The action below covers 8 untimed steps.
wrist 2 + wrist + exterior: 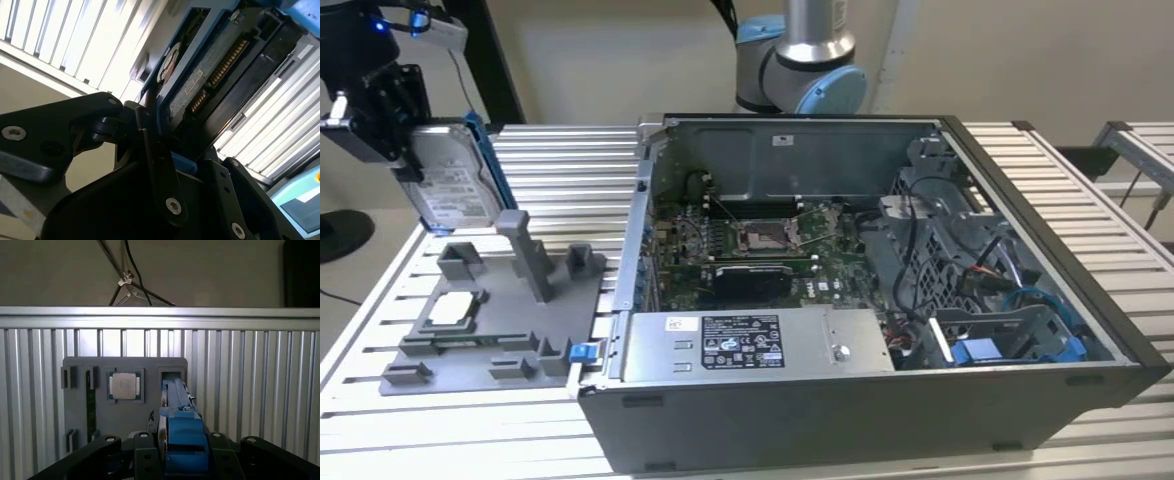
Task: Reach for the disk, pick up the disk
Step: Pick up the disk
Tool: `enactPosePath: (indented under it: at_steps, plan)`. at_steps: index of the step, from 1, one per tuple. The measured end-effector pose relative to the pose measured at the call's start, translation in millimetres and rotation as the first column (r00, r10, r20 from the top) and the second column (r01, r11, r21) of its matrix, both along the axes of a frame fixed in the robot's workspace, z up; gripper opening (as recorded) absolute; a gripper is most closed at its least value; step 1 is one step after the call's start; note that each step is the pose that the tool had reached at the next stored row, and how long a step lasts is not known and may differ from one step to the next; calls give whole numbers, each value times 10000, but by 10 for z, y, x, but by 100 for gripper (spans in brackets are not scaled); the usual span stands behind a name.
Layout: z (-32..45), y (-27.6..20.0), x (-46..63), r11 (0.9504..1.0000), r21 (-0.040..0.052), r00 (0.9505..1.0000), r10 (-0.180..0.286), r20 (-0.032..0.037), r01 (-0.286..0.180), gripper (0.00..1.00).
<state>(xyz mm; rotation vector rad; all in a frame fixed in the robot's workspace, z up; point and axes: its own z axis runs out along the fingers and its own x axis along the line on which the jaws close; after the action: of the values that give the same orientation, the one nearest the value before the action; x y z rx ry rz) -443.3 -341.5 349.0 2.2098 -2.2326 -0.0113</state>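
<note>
Black pincer (180, 439) clamped on the disk (454, 185), silver-grey, white label, blue bracket edging, upright above grey fixture (487, 345)

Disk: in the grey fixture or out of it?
Out. In the exterior view the disk hangs on edge, clamped in the gripper, clear above the grey fixture.

Robotics lab: slatted aluminium bench (1067, 190), opened computer case (881, 300), grey parts fixture (480, 330).
</note>
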Motion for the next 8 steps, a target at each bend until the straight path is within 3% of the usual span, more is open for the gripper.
enactPosePath:
  at_steps: [8]
  plan:
    - [174, 0, 0, 10000, -1, 10000, 0, -1, 0, 0]
